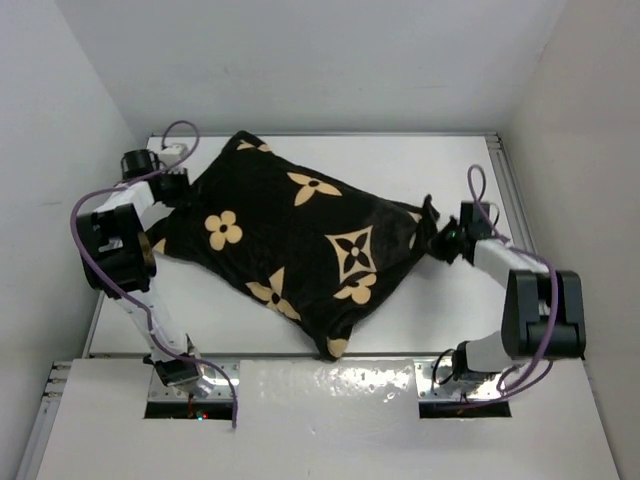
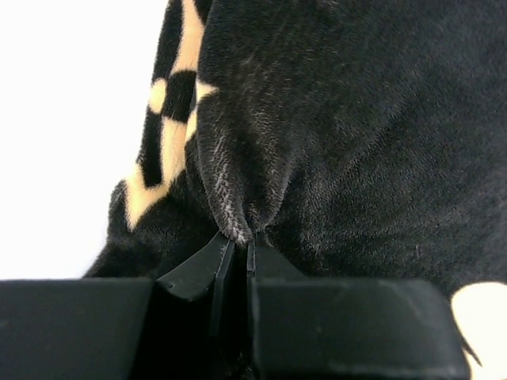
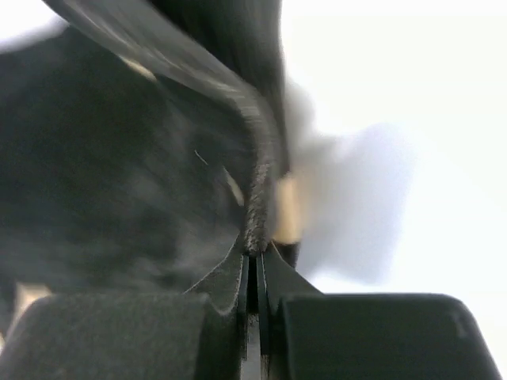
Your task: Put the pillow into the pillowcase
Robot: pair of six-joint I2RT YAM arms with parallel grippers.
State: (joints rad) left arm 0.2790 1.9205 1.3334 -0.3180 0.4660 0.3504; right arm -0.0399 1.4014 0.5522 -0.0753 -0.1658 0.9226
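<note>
The black pillowcase (image 1: 290,240) with tan flowers lies bulging across the middle of the table, stretched between both arms. The pillow itself does not show; it is hidden or out of view. My left gripper (image 1: 175,185) is shut on a pinch of the pillowcase's black fabric (image 2: 238,214) at the middle of its left edge, fingertips (image 2: 214,261) closed on it. My right gripper (image 1: 440,235) is shut on the pillowcase's right edge (image 3: 257,206), lifting a fold of it off the table.
The white table (image 1: 440,300) has raised rails at the back and sides. White walls close in on the left, back and right. A shiny metal plate (image 1: 330,385) with the arm bases runs along the near edge.
</note>
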